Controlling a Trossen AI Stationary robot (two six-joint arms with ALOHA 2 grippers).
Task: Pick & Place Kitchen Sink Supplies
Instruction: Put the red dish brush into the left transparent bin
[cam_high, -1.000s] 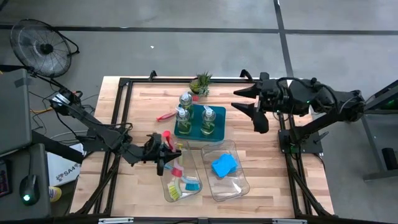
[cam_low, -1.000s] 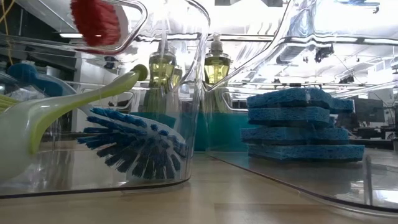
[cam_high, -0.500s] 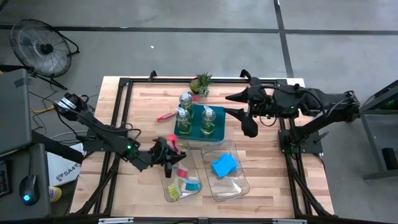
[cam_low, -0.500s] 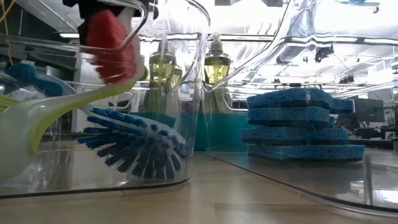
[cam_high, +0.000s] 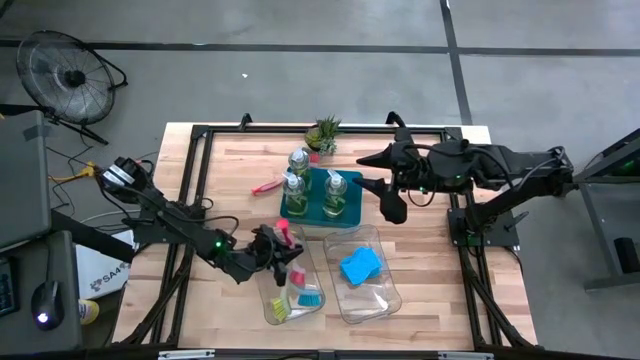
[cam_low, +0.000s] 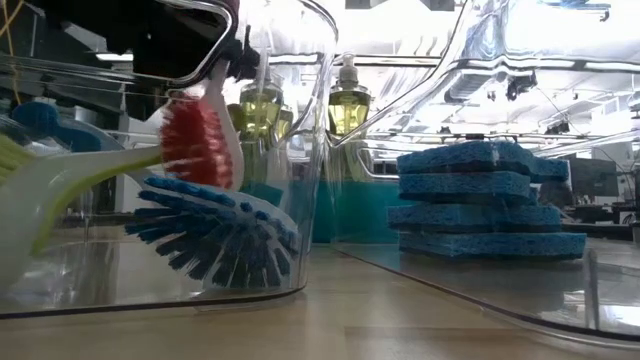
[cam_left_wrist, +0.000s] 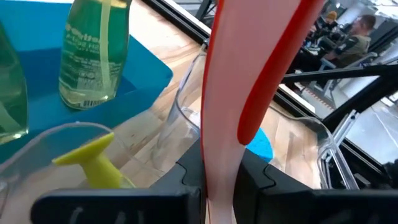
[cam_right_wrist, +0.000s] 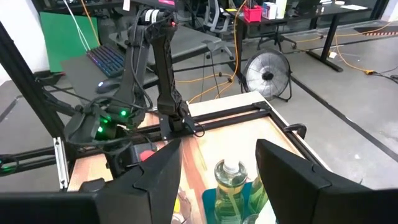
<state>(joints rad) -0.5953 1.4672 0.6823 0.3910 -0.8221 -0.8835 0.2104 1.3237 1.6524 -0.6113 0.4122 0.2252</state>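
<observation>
My left gripper (cam_high: 280, 250) is shut on a red-pink and white dish brush (cam_left_wrist: 227, 87) over the left clear bin (cam_high: 290, 290). The brush's red bristle head (cam_low: 195, 140) hangs inside the bin, just above a blue brush (cam_low: 220, 235) and a yellow-green brush (cam_low: 70, 190) that lie on the bin's floor. My right gripper (cam_high: 385, 185) is open and empty beside the teal tray (cam_high: 322, 212), which holds soap bottles (cam_high: 333, 190). Blue sponges (cam_high: 358, 265) lie stacked in the right bin. Another red-pink brush (cam_high: 265, 186) lies on the table. My left gripper pinches the brush's handle (cam_left_wrist: 217, 168) between its two fingers (cam_left_wrist: 255, 180), which lie across it. The handle runs on past the fingertips toward the tray. The brush is lifted, its head (cam_low: 195, 140) down in the bin. Whether the head touches the brushes below, I cannot tell.
A small potted plant (cam_high: 323, 133) stands at the table's far edge behind the tray. The right clear bin (cam_high: 368, 275) sits close beside the left one. A black frame (cam_high: 200, 135) rims the table. Bare wood lies left of the bins.
My left gripper has gone toward the table's right edge and down with the red-pink brush; its head has dropped from the bin's rim into the bin, close over the blue brush. My right gripper has gone toward the table's left edge, nearer the teal tray.
</observation>
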